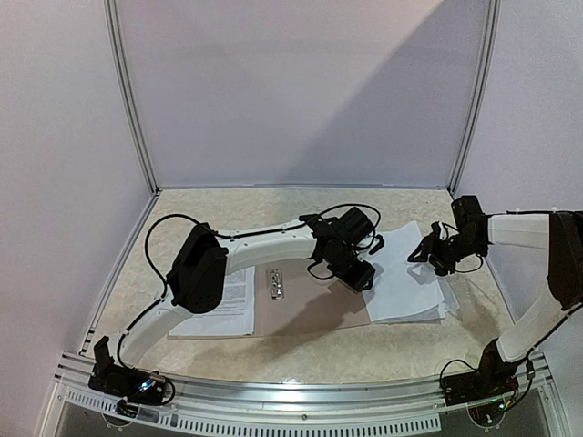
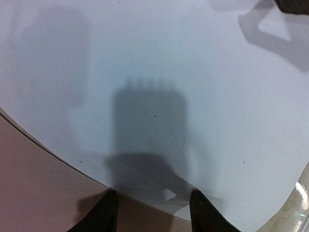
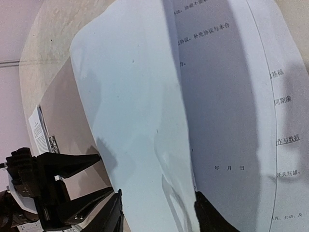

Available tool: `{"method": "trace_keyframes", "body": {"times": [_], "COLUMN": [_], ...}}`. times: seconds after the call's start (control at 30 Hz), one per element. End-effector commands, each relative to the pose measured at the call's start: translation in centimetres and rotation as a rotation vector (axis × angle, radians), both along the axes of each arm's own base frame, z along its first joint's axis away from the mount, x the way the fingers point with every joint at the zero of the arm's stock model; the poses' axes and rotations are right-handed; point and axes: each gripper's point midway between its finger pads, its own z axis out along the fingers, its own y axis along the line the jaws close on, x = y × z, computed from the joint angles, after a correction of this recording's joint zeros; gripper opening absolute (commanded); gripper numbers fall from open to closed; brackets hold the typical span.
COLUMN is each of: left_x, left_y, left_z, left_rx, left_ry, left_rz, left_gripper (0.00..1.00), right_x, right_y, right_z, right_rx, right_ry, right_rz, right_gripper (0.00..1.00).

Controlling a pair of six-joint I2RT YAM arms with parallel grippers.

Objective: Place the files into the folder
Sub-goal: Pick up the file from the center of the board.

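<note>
Folder (image 1: 310, 314) lies open and flat on the worktop (image 1: 273, 214), brown inner face up, metal clip (image 1: 277, 282) near its centre fold. One batch of printed sheets (image 1: 232, 305) rests on the folder's left half, partly under the left arm's elbow. The remaining files (image 1: 410, 282) sit as a stack at the right, overlapping the folder's right edge and reaching onto the worktop. Left gripper (image 1: 358, 276) is low over that overlap. In its wrist view the fingers (image 2: 108, 215) are spread, tips at the near edge of a blank white sheet (image 2: 169, 72), with brown card showing beneath. No pinch visible. Right gripper (image 1: 421, 256) is at the far right side of the stack. Its wrist view shows the top sheet (image 3: 130, 121) raised and bowed, blank side out, with printed pages lying flat beneath it. Right fingers (image 3: 207, 215) stand apart with the bowed sheet running down between them. Cannot tell whether either finger touches the paper.
</note>
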Motion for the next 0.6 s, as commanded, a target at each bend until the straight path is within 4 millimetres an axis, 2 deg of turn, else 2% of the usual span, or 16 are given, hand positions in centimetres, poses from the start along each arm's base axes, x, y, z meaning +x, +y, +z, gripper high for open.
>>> {"method": "trace_keyframes", "body": {"times": [0.0,0.1,0.4,0.57], "left_x": [-0.9,-0.8,-0.8,-0.7], "left_y": [0.5,0.5,0.6,0.6], "left_z": [-1.4,-1.3,-1.3,-1.4], "left_rx": [0.047,0.046,0.049,0.049], "left_ry": [0.019,0.017,0.017,0.018], "left_rz": [-0.010,-0.009,-0.010,-0.008], "left_gripper": [0.53,0.53,0.53,0.53], "right_x": [-0.2,-0.4,0.0,-0.2], "right_y": [-1.0,-0.8,0.2,1.4], "right_z": [0.9,1.1,3.3,2.6], "right_rx": [-0.144,-0.198,-0.376,-0.387], "right_ry": [-0.009,0.003,-0.038,-0.021], "right_rz": [-0.012,-0.001,0.039,0.071], "right_gripper": [0.48,0.49,0.49,0.49]}}
